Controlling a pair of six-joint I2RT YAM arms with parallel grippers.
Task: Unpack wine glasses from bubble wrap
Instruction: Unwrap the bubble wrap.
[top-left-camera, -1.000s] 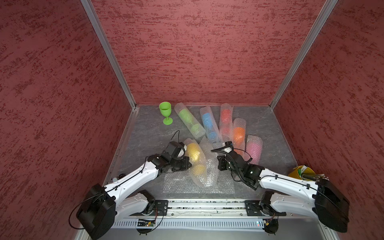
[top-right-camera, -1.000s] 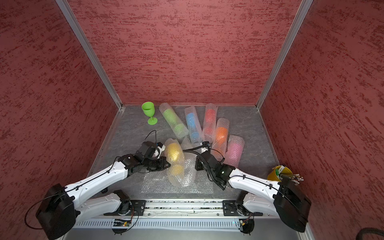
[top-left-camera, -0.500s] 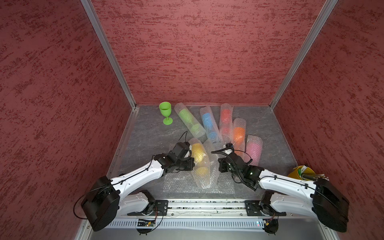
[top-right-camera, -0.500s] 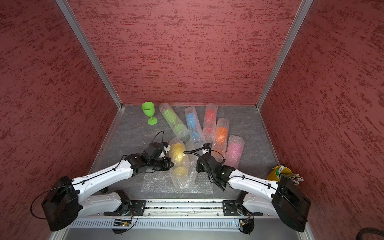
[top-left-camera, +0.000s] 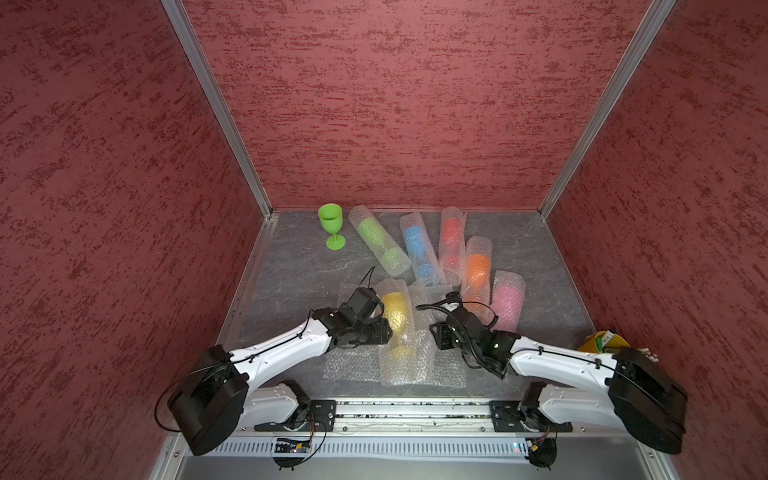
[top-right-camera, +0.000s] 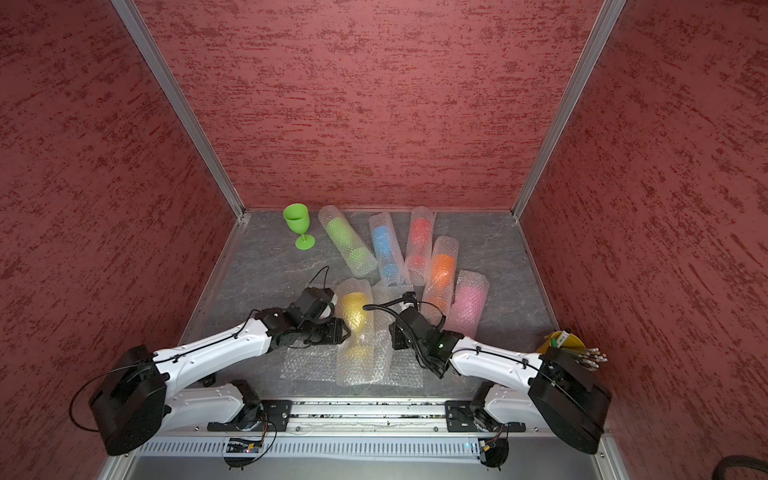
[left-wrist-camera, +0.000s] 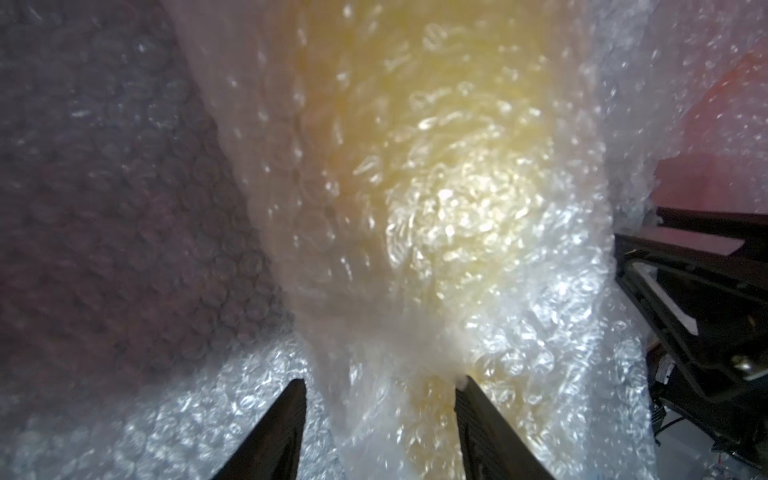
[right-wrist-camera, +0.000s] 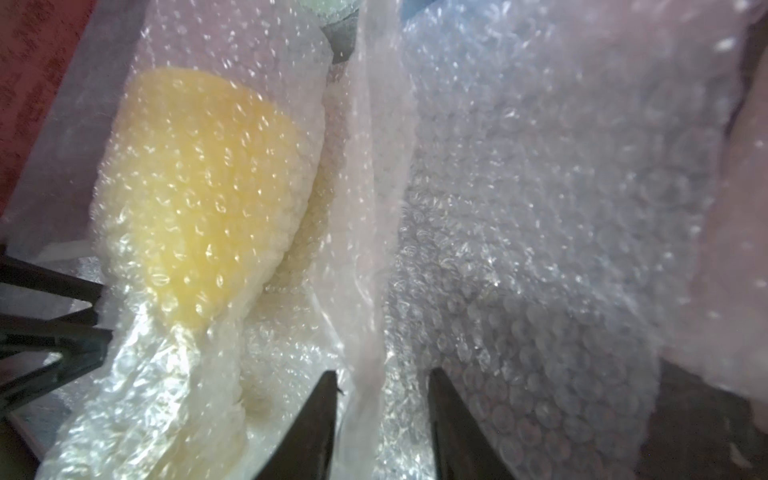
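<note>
A yellow wine glass (top-left-camera: 395, 311) lies in a partly loosened roll of bubble wrap (top-left-camera: 401, 361) at the front middle. My left gripper (top-left-camera: 388, 332) (left-wrist-camera: 380, 390) stands open over the left edge of the wrapped roll, one finger touching the wrap. My right gripper (top-left-camera: 434, 338) (right-wrist-camera: 382, 382) is open on the roll's other side, with a loose flap of wrap (right-wrist-camera: 370, 208) standing between its fingers. A bare green wine glass (top-left-camera: 331, 224) stands upright at the back left. Green (top-left-camera: 379, 241), blue (top-left-camera: 419, 249), red (top-left-camera: 452, 241), orange (top-left-camera: 477, 268) and pink (top-left-camera: 508, 301) glasses lie in rolled tubes.
A flat sheet of bubble wrap (top-left-camera: 353, 365) lies under the yellow roll near the front rail (top-left-camera: 415, 409). A yellow bucket (top-left-camera: 598, 343) with pencils sits at the right behind my right arm. Red walls close in on three sides.
My left arm has come down a little at the yellow roll, which now lies straighter. Both grippers, shut before, have opened their jaws.
</note>
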